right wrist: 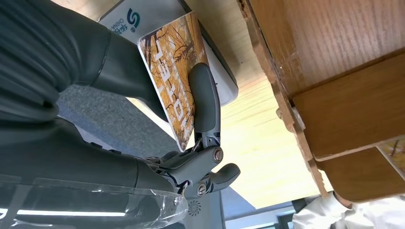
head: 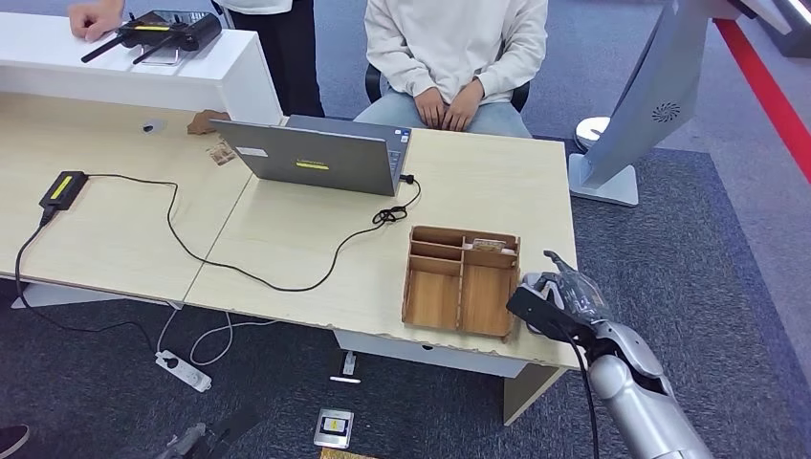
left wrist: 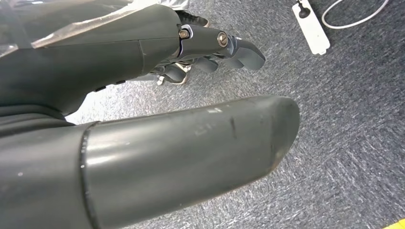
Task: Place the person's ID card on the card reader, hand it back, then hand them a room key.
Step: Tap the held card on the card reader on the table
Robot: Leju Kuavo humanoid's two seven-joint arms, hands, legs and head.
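Blue-grey carpet under a light wood desk (head: 316, 258); a white counter (head: 143, 67) sits at far left.

Left to right on the desk: black adapter box with yellow label (head: 62, 188), its cable running across to a grey laptop (head: 316, 158) that is open with its lid back facing the robot. Yellow sticker on the lid, text too small to read. A seated person (head: 454, 48) in a white sweatshirt is behind the desk, hands on lap. Wooden organiser tray (head: 461, 280) stands near the front right edge, a card in its back compartment.

Left hand (left wrist: 157, 95) hangs over the carpet, holds nothing, fingers loosely curled and apart from the thumb. White power strip (left wrist: 311, 26) on the floor beyond it.

Right hand (head: 559, 296) is at the desk's right front corner, just beside the tray. It pinches a card (right wrist: 176, 81) between thumb and a dark finger. Card has orange-gold tree artwork and large white lettering running along its long axis; letters not legible. Long axis runs along the finger. Behind the card lies a white device (right wrist: 143, 14) with a teal logo and "CHINA" readable; whether the card touches it is unclear.
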